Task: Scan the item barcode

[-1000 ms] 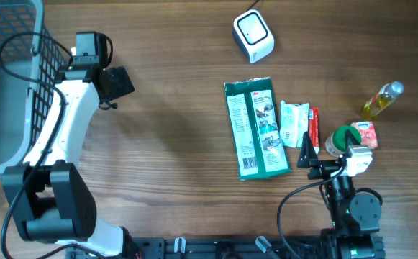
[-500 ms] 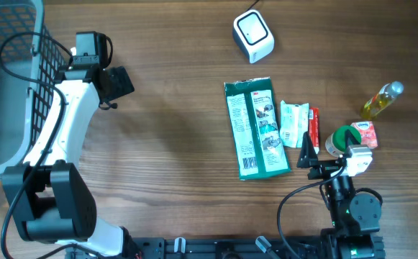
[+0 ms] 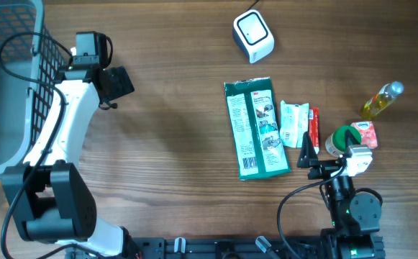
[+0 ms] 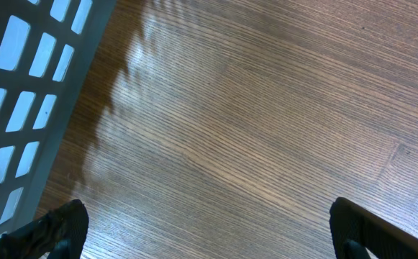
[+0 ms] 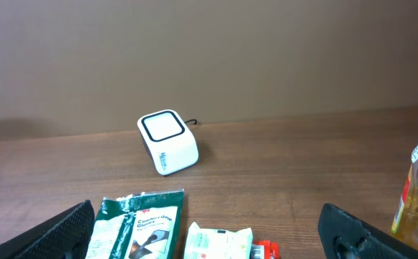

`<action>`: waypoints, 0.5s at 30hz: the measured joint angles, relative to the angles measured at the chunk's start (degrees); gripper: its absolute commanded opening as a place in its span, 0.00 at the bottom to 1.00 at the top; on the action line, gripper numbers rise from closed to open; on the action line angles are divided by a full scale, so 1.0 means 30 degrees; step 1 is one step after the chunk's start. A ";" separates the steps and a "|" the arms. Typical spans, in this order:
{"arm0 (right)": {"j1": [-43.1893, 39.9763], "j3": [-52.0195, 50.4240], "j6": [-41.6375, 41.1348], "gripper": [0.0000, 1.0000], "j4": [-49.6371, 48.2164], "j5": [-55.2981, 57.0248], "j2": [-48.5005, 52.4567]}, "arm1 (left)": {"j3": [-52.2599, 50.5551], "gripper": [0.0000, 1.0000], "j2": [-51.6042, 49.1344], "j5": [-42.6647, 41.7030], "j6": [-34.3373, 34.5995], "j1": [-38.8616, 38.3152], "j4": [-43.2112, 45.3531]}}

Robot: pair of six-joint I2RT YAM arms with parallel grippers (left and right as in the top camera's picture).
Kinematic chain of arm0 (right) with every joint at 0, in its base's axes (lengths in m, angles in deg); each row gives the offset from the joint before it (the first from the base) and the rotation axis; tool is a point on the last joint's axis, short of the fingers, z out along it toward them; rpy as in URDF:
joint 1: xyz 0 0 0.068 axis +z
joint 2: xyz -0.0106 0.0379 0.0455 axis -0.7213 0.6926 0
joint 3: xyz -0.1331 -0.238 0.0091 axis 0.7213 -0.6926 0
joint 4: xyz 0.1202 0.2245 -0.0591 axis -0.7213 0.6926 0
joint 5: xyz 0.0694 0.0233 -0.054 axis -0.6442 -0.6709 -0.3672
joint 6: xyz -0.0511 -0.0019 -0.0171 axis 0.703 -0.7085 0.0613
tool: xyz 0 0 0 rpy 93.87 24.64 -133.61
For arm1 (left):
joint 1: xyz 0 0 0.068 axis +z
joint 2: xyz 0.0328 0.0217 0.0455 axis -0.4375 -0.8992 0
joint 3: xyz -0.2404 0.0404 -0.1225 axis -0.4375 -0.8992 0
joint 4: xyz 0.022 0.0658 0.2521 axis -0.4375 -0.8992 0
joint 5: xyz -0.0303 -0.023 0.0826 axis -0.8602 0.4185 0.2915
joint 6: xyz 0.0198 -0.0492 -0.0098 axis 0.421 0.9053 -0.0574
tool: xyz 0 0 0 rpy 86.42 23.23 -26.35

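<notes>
The white barcode scanner (image 3: 253,36) stands at the back of the table, and the right wrist view shows it too (image 5: 167,142). Candidate items lie in front of my right gripper (image 3: 336,155): a green glove packet (image 3: 257,128), a small white-green packet (image 3: 293,124) and a red pack (image 3: 313,126). In the right wrist view my right gripper (image 5: 212,241) is open and empty, with the green packet (image 5: 138,230) and white packet (image 5: 219,243) just ahead of it. My left gripper (image 3: 93,75) hangs open over bare wood near the basket, far from every item, and is empty in its own view (image 4: 209,237).
A grey mesh basket (image 3: 3,86) fills the far left, its wall showing in the left wrist view (image 4: 21,86). At the right stand an oil bottle (image 3: 381,101), a green-white round tub (image 3: 344,139) and a small pink-white box (image 3: 365,134). The bottle (image 5: 417,194) rises beside my right finger.
</notes>
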 measured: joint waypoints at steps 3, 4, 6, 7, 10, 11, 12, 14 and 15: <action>0.0000 0.0000 0.0000 1.00 0.0000 0.0000 0.0000 | 0.0000 1.00 0.0000 0.0000 0.0000 0.0000 0.0000; 0.0000 0.0000 0.0000 1.00 0.0000 0.0000 0.0000 | 0.0000 1.00 0.0000 0.0000 0.0000 0.0000 0.0000; 0.0000 0.0000 0.0000 1.00 0.0000 0.0000 0.0000 | 0.0000 1.00 0.0000 0.0000 0.0000 0.0000 0.0000; 0.0000 0.0000 -0.0007 1.00 0.0000 0.0000 0.0000 | 0.0000 1.00 0.0022 -0.0007 0.0000 0.0000 0.0000; 0.0000 0.0000 0.0000 1.00 0.0000 0.0000 0.0000 | -0.0007 1.00 0.0466 0.0000 0.0000 0.0000 -0.0007; 0.0000 0.0000 0.0000 1.00 0.0000 0.0000 0.0000 | -0.0022 1.00 0.1042 -0.0007 0.0000 0.0000 -0.0015; 0.0000 0.0000 0.0000 1.00 0.0000 0.0000 0.0000 | -0.0029 1.00 0.1974 0.0000 0.0000 0.0000 -0.0058; 0.0000 0.0000 0.0000 1.00 0.0000 0.0000 0.0000 | -0.0029 1.00 0.4459 0.0000 0.0000 0.0000 -0.0022; 0.0000 0.0000 -0.0007 1.00 0.0000 0.0000 0.0000 | -0.0015 1.00 0.6419 -0.0007 0.0000 0.0000 -0.0022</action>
